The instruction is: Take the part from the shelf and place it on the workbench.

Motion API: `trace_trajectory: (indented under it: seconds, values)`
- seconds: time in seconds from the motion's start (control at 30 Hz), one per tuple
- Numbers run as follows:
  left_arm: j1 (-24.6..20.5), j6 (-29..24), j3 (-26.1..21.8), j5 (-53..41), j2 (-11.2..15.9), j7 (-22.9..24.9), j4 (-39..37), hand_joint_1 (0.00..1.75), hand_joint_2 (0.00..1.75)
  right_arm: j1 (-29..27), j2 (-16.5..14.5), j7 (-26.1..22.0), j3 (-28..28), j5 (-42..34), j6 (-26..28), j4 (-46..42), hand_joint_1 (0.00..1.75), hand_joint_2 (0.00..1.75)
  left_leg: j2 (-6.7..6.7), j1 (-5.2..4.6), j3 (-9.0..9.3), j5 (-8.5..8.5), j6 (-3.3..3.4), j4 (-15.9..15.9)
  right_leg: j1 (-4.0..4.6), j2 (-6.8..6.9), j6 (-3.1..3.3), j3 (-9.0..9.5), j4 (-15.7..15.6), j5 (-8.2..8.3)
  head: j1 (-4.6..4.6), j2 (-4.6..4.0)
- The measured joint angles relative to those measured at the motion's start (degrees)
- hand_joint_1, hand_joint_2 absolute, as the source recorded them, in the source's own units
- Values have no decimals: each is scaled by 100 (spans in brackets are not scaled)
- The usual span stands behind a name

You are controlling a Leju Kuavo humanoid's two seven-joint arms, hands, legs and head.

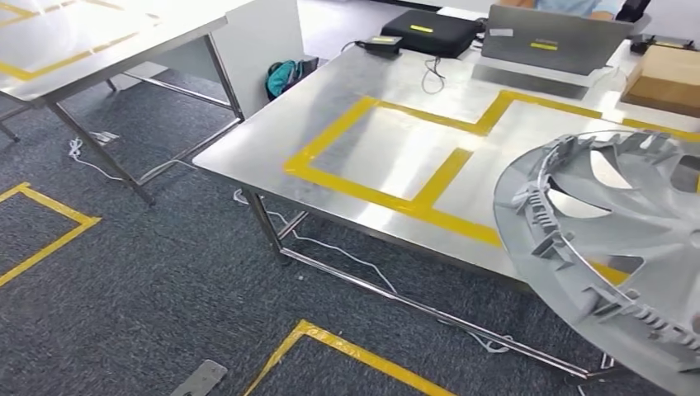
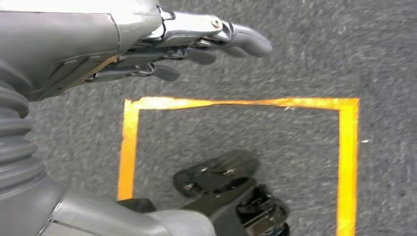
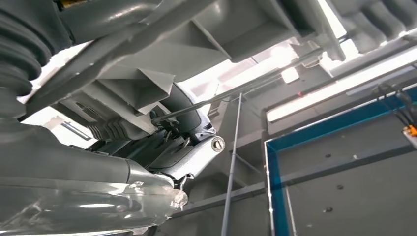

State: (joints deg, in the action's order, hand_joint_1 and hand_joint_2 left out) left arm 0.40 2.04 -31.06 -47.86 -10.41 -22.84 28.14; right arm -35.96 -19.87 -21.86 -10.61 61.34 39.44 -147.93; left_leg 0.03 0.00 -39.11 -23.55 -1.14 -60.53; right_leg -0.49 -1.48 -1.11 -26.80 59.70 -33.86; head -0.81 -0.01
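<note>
The part [image 1: 615,247] — a grey ribbed disc — is gripped by the right hand [image 3: 182,147] at near right, over the worktop [image 1: 347,140] edge; the left hand [image 2: 196,42] hangs over carpet, fingers [image 2: 246,42] loose, holding nothing.

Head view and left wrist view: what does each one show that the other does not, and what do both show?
The head view alone shows the steel workbench marked with yellow tape, a laptop at its far side, and the large grey ribbed part held up at the right. The left wrist view alone shows the left hand, holding nothing, hanging over a taped square. Both show the dark grey carpet with yellow tape lines.
</note>
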Motion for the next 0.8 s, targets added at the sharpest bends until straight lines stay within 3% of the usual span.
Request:
trace_trajectory:
  seconds: [0.1, 0.13, 0.2, 0.27, 0.33, 0.37, 0.4, 0.47, 0.5, 0.53, 0.6, 0.63, 0.7, 0.77, 0.8]
  values:
    - [-5, -26, -4, -51, -5, 18, 1, 0, 175, -1, -6, 18, -8, -22, 1, 10, 175, 175, -7, 16, 139, -14, 88, 142, 10, 11, -106, 143, -27, 29, -2, 1]
    - [-4, -33, -4, -71, -9, 29, 3, 0, 175, 1, -6, 28, -9, -20, 2, 14, 175, 175, -8, 26, 218, -43, 120, 169, 14, 34, -126, 57, 152, 84, -20, 2]
    - [7, -36, -4, -90, -21, 56, 6, 0, 175, 7, -6, 33, -8, -21, 2, 19, 175, 175, -5, 36, 377, -141, 166, 206, 19, 78, -147, -406, 830, 81, -43, 2]
    - [16, -30, -5, -92, -33, 91, 7, 0, 175, 5, -6, 26, -8, -28, 2, 21, 175, 175, 4, 36, 549, -287, 190, 223, 24, 88, -159, -950, 1408, -286, -43, 1]
    - [26, -23, -7, -92, -41, 114, 8, 0, 175, 0, -6, 22, -9, -34, 2, 25, 175, 175, 10, 37, 776, -461, 198, 229, 24, 99, -168, -1250, 1435, -666, -45, 1]
    - [29, -21, -8, -92, -44, 115, 8, 0, 175, -1, -6, 21, -9, -38, 2, 27, 175, 175, 16, 38, 903, -555, 194, 231, 22, 117, -171, -1300, 1249, -630, -47, 1]
    - [31, -17, -10, -91, -45, 116, 8, 0, 175, -2, -6, 18, -10, -46, 2, 29, 175, 175, 30, 37, 1018, -651, 184, 235, 21, 167, -170, -1311, 979, -377, -46, 1]
    - [34, -10, -17, -87, -43, 120, 8, 0, 175, 7, -5, 6, -10, -73, 2, 38, 175, 175, 72, 23, 1244, -854, 138, 235, 30, 357, -141, -1282, 461, 424, -44, 1]
    - [35, -7, -22, -86, -40, 123, 9, 0, 175, 12, -5, -2, -11, -86, 2, 43, 175, 175, 103, 18, 1344, -939, 101, 258, 43, 418, -111, -1242, 318, 707, -37, 1]
    - [30, -5, -28, -84, -39, 126, 10, 0, 175, 14, -5, -9, -12, -95, 2, 49, 175, 175, 133, 15, 1447, -977, 55, 265, 55, 431, -71, -1204, 254, 831, -36, 1]
    - [-1, -4, -33, -82, -43, 128, 13, 0, 175, 9, -7, -18, -20, -103, 2, 52, 175, 175, 166, 30, 1548, -938, -33, 182, 58, 316, 20, -1028, 199, 804, -30, 1]
    - [-23, -4, -34, -81, -45, 128, 13, 0, 175, 5, -7, -21, -24, -104, 3, 52, 175, 175, 146, 37, 1490, -877, -67, -5, 45, 266, 61, -946, 161, 798, -26, 1]
    - [-50, -3, -33, -81, -50, 128, 14, 0, 175, 7, -10, -32, -29, -106, 4, 53, 175, 175, 82, 46, 1095, -907, -104, -618, 16, 170, 116, -796, 89, 773, -10, 1]
    - [-35, -3, -34, -82, -52, 128, 14, 0, 175, 11, -13, -45, -31, -115, 3, 55, 175, 175, 51, 47, 574, -1244, -110, -1176, -2, 52, 137, -683, 41, 696, -1, 1]
    - [-21, -3, -36, -82, -51, 128, 14, 0, 175, 10, -14, -49, -31, -122, 3, 57, 175, 175, 47, 47, 378, -1435, -106, -1290, -10, -9, 135, -620, 26, 648, 1, 1]
